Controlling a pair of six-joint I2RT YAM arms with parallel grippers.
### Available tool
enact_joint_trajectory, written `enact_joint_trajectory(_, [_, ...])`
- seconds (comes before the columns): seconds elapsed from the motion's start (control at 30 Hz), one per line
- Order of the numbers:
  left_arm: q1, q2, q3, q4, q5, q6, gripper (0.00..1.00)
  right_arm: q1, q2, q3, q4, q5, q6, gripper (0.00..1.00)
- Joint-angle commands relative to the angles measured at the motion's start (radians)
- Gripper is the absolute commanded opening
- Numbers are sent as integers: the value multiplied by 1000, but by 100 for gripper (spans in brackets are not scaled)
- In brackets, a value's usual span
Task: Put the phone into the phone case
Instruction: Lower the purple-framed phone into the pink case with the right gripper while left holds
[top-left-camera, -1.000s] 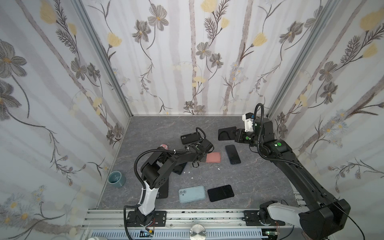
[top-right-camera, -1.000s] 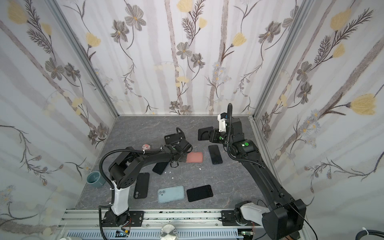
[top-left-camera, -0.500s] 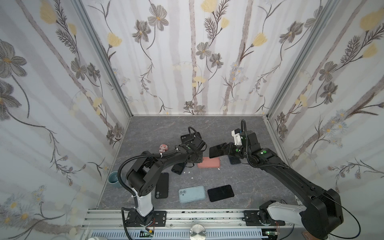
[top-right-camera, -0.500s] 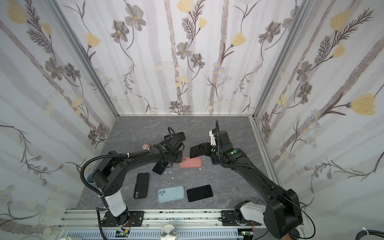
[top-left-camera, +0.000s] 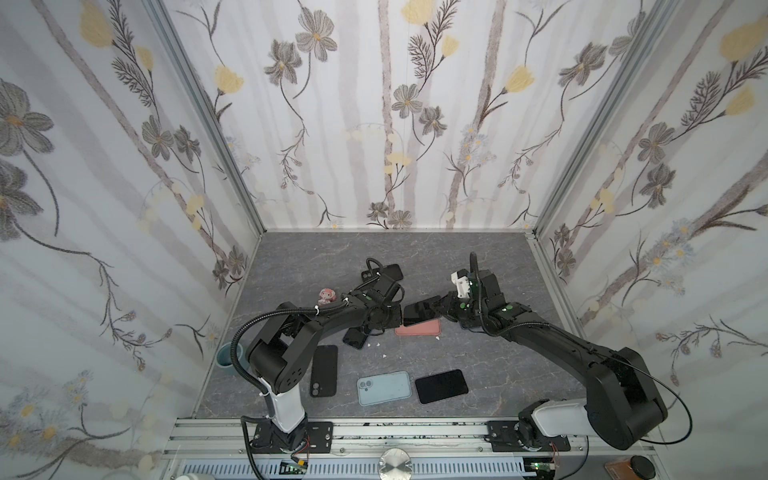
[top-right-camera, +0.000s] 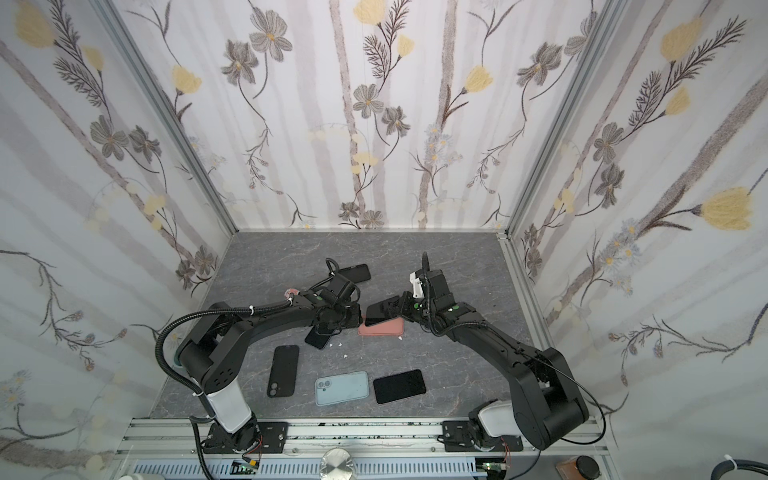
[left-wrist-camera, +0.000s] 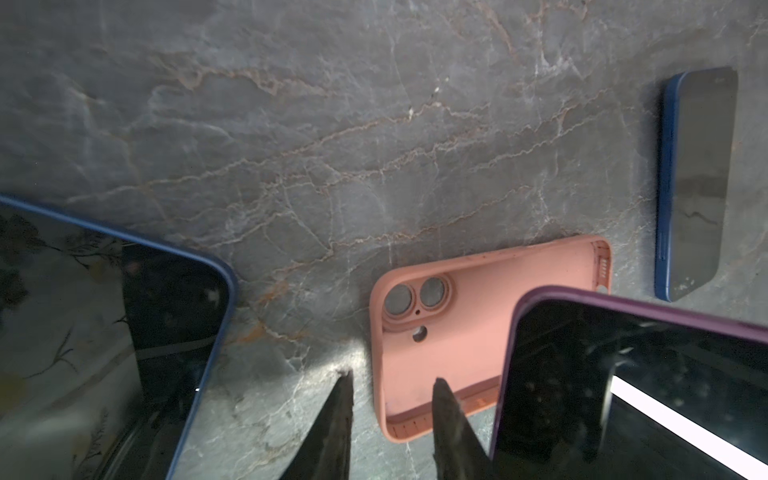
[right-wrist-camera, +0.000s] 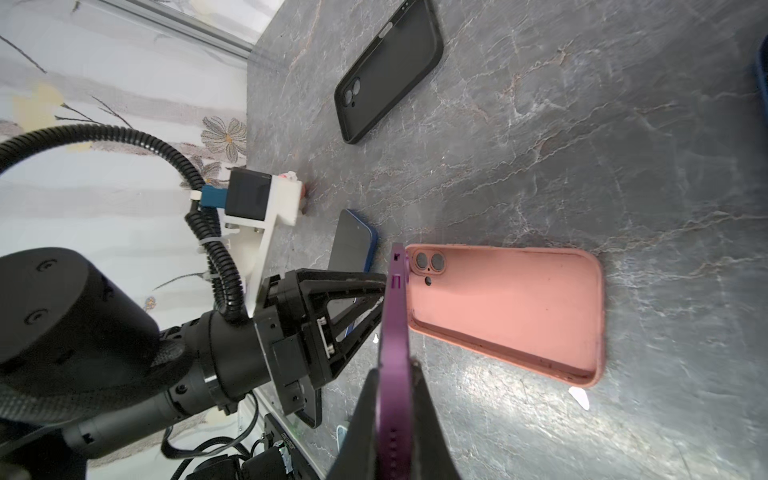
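- The right gripper (right-wrist-camera: 395, 374) was clamped on the purple phone (right-wrist-camera: 392, 332), which hung tilted over the empty pink case (right-wrist-camera: 507, 307) mid-table.
- The left gripper (left-wrist-camera: 392, 376) had its fingers apart, straddling the case's left end.
- Remaining, by my judgement: lowering the phone and pressing it in.

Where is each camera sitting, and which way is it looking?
Both top views: high at the front, looking down at the table; the left arm and right arm show.
Left wrist: on the left arm, looking past the open left claw at the pink case and purple phone.
Right wrist: on the right arm, looking along the right claw, shut on the purple phone, at the pink case; left arm shows.
Shared: every view shows the pink case.
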Motion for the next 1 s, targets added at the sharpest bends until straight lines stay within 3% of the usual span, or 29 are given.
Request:
enact_joint_trajectory(0.0, [28, -7, -35, 90, 66, -79, 32, -2, 16, -5, 107, -40, 25, 0])
enact_joint_trajectory(0.2, [57, -41, -110, 205, 88, -134, 32, -2, 55, -7, 120, -67, 14, 0])
enact_joint_trajectory(0.97, [57, 18, -122, 238, 183, -169, 30, -13, 146, -72, 197, -131, 2, 0])
